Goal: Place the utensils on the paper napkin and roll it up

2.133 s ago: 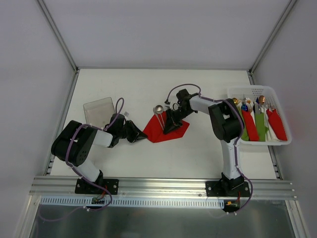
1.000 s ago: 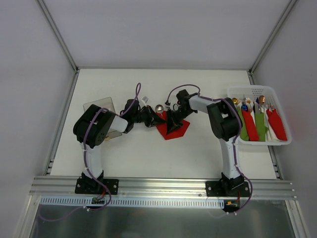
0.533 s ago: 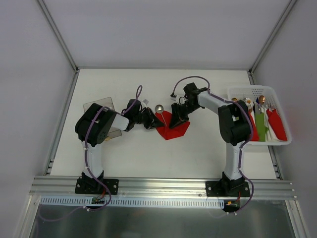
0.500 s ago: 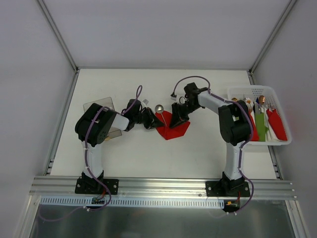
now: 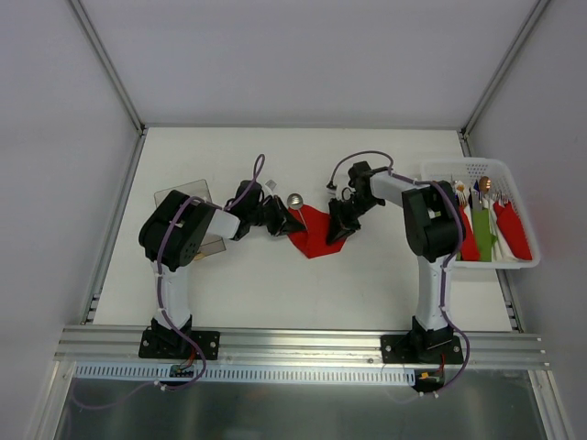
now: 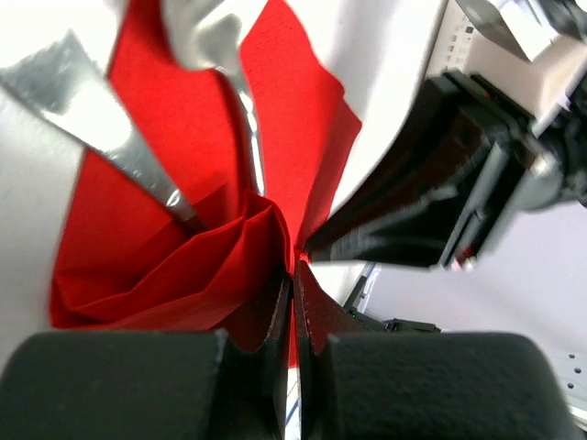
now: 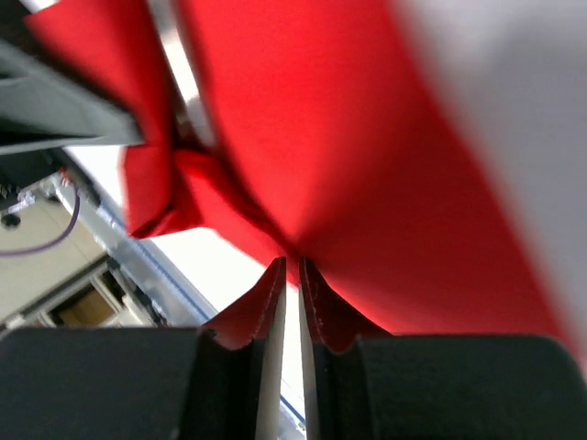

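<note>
The red paper napkin [image 5: 321, 231] lies partly folded mid-table. The silver utensils lie on it, the spoon bowl [image 5: 294, 199] poking past its far-left edge. My left gripper [image 5: 286, 223] is at the napkin's left side. In the left wrist view, the gripper [image 6: 293, 266] is shut on a raised fold of napkin [image 6: 183, 266], with the spoon [image 6: 220, 41] and a second flat utensil [image 6: 101, 115] ahead. My right gripper [image 5: 336, 231] is at the napkin's right side. In the right wrist view, the gripper [image 7: 293, 261] pinches the napkin [image 7: 367, 137] at its tips, the jaws a sliver apart.
A white basket [image 5: 472, 169] at the right edge holds several rolled red and green napkin bundles [image 5: 482, 234] with cutlery tips sticking out. A clear plastic container [image 5: 182, 198] sits at the left, behind the left arm. The right gripper's dark body [image 6: 413, 229] looms close in the left wrist view.
The left arm swung in from the left and took the napkin's left side, folding it inward. The right gripper lifted, shifted right and came down on the right edge.
</note>
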Robot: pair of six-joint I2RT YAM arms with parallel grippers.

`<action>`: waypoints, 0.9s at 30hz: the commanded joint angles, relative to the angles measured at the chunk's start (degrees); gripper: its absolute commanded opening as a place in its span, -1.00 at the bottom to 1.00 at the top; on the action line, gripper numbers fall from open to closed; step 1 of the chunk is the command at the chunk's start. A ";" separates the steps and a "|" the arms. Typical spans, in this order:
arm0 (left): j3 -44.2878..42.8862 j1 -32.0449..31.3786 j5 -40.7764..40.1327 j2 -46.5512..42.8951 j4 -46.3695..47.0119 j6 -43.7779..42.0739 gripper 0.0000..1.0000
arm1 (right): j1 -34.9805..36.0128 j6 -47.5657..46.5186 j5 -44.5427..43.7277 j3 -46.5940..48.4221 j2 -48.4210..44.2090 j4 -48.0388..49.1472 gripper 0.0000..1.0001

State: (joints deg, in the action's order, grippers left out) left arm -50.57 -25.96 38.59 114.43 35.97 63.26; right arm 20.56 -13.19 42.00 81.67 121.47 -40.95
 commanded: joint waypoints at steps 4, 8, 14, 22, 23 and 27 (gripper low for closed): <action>-2.69 -1.29 -0.18 -2.11 0.25 -1.83 -1.00 | -2.98 1.59 -3.24 -0.28 0.08 0.34 -0.74; -4.27 -2.08 -0.80 -1.67 -1.07 -2.62 -1.00 | -2.89 1.68 -2.36 -0.89 1.22 0.17 -0.75; -7.52 -3.05 -1.67 0.35 -2.39 -2.53 -1.00 | -2.71 1.24 -2.09 -1.34 1.75 -0.01 -0.79; -13.67 -4.45 -3.08 3.51 -7.57 -4.29 -1.00 | -2.36 0.54 -1.83 -0.37 2.28 -0.80 -0.80; -14.12 -4.63 -3.08 3.95 -8.27 -4.46 -1.00 | -2.36 0.53 -1.92 -0.28 2.28 -0.80 -0.81; -15.70 -4.98 -2.99 6.06 -9.51 -4.82 -1.00 | -2.36 0.45 -1.83 -0.19 2.37 -0.89 -0.81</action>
State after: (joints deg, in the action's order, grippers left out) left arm -64.18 -30.41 36.40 119.22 28.45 60.18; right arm 17.43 -11.81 41.85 80.99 122.43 -40.62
